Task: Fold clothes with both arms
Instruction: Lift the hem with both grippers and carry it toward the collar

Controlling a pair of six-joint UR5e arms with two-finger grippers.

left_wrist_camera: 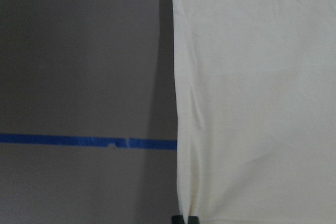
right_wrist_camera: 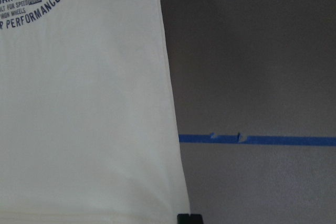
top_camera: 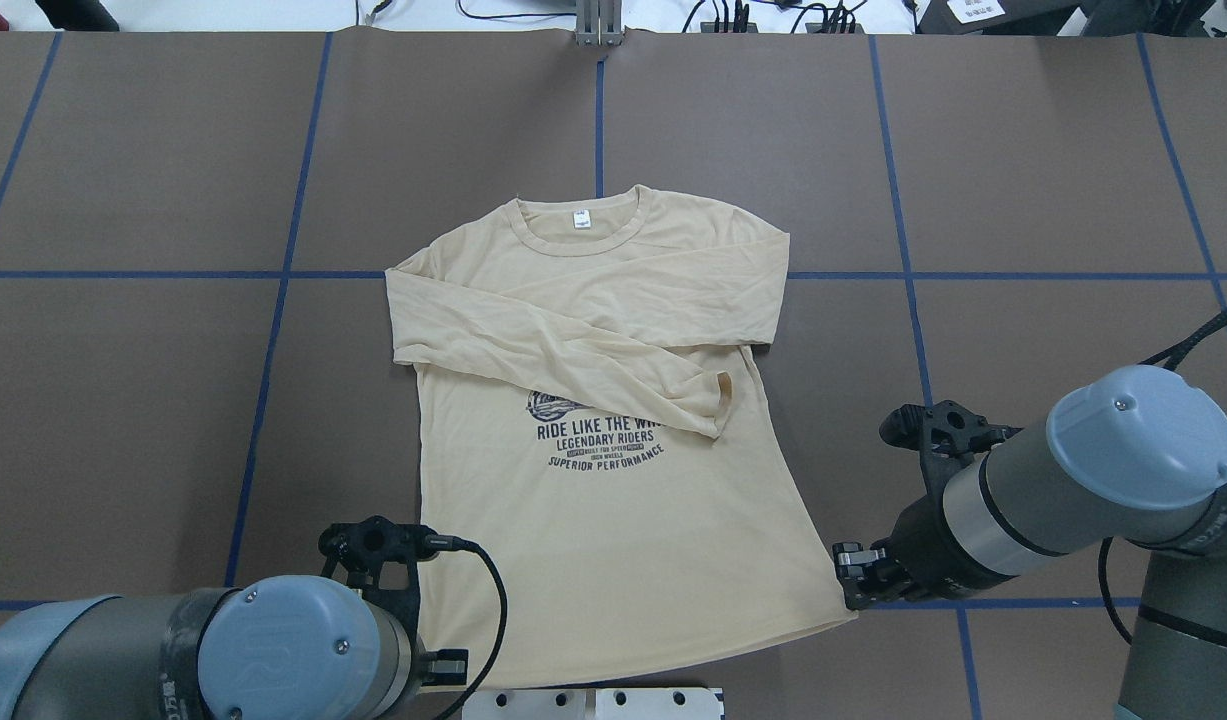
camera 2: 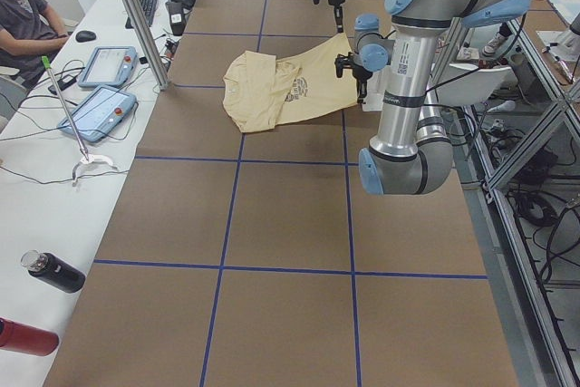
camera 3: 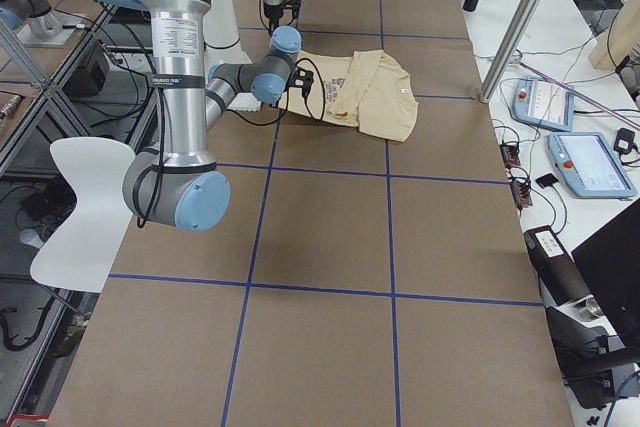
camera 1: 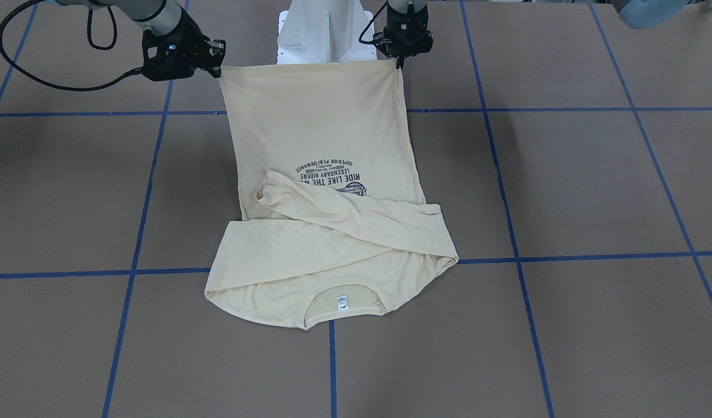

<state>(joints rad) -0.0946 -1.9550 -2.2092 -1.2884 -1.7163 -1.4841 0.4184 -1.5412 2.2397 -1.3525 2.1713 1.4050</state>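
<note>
Overhead exterior: T-shirt hem in jaws

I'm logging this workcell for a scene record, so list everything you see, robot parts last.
T-shirt: one, cream-yellow, navy print, table centre, sleeves crossed over chest, hem lifted.
Table: one, brown, blue tape grid.
Pedestal: one, white, by the hem.
Tablets: two, blue-grey, side bench.
Bottles: two, black and red, side bench.
Left pincer: one, black, shut on one hem corner.
Right pincer: one, black, shut on the other corner.
</note>
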